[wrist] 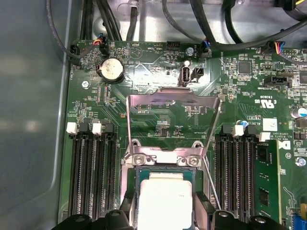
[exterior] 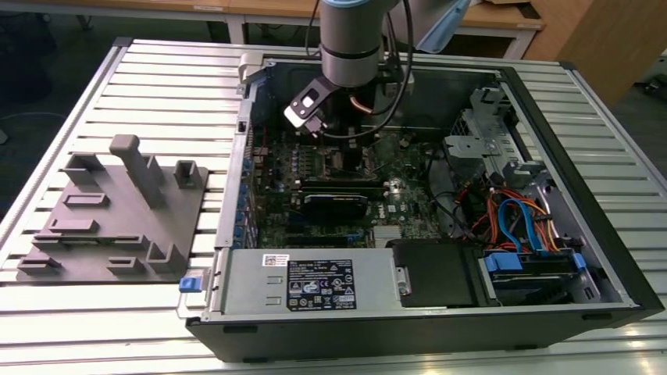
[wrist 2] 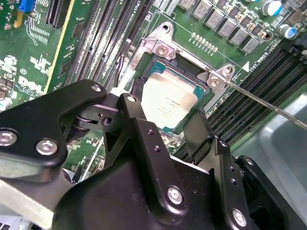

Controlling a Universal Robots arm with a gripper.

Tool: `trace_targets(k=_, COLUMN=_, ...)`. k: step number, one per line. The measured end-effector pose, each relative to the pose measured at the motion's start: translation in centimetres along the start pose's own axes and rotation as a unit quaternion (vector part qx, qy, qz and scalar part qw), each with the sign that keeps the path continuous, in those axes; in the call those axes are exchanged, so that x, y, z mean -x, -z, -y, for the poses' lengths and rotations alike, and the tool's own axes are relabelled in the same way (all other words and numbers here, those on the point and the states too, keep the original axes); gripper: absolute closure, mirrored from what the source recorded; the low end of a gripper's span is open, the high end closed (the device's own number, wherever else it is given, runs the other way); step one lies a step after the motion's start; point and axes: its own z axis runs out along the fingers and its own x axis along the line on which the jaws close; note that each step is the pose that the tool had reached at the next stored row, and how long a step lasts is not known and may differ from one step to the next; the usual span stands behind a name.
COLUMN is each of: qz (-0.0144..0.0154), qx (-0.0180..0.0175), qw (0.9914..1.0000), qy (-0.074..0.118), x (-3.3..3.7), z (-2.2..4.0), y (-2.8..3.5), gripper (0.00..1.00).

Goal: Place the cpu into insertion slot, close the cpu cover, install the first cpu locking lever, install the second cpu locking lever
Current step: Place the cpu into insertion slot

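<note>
The cpu [wrist 2: 168,98] [wrist: 165,201], a silvery square chip, sits at the insertion slot [wrist 2: 184,67] on the green board. My gripper [wrist 2: 165,115] [wrist: 165,213] [exterior: 344,137] reaches down into the computer case. Its black fingers [wrist 2: 136,122] stand open beside two opposite edges of the chip. Whether the chip is fully seated I cannot tell. The cpu cover [wrist: 172,98] stands tilted open behind the slot, hinged at two screws. A thin locking lever [wrist 2: 268,103] [wrist: 211,187] sticks out unlatched beside the slot.
Long black memory slots [wrist: 91,172] [wrist: 240,167] flank the socket. A coin battery [wrist: 110,70] and black cables [wrist: 211,28] lie beyond the cover. The case walls [exterior: 583,172] hem in the arm. A grey fixture [exterior: 115,211] stands on the slatted table [exterior: 156,86], at the exterior view's left.
</note>
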Motion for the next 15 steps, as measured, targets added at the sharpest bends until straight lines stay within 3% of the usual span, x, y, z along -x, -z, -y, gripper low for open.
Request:
trace_targets(k=7, qz=0.0000, qx=-0.0031, qw=1.00000, qy=0.000, x=0.01, z=-0.08, y=0.67, gripper=0.41)
trace_targets(k=9, qz=-0.0001, qx=-0.0047, qw=0.99999, qy=0.000, x=0.01, z=-0.13, y=0.84, gripper=0.54)
trace_targets(k=10, qz=-0.0001, qx=-0.0061, qw=0.99998, qy=0.000, x=0.01, z=-0.17, y=0.88, gripper=0.54)
trace_targets(k=15, qz=-0.0014, qx=-0.0152, qw=0.99988, qy=0.000, x=0.02, z=-0.45, y=0.93, gripper=0.77)
